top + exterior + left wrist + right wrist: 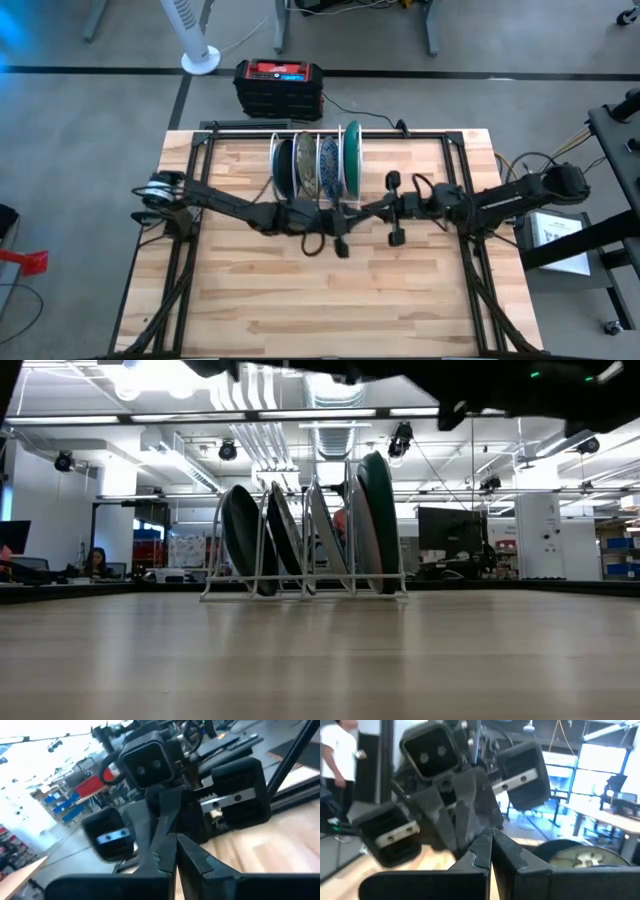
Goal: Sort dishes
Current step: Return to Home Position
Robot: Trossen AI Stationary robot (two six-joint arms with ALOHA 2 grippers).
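Nearest you, the wooden table (300,310) has no dish on it, so by the look of things nothing is left to pick up.

Mid-table, both arms reach in toward the centre and nearly meet, just in front of the rack. The left gripper (175,852) is clenched, fingertips together, with nothing between them. The right gripper (491,845) is the same, closed on nothing. The two grippers face each other nose to nose, and neither touches a plate or the rack.

Toward the far edge stands the white wire rack (300,585), and every dish you can see is in it, upright on edge, one per slot. From the left-arm side across:
- dark teal plate (283,168)
- olive mottled plate (305,165)
- blue-and-white speckled plate (328,165)
- green plate (352,158)

A reddish sliver (341,520) shows just beside the green plate in the low view. It is something in the room behind, not a fifth plate.

Judgement: the sorting looks complete. What remains is pulling both arms back to rest without clipping the rack.
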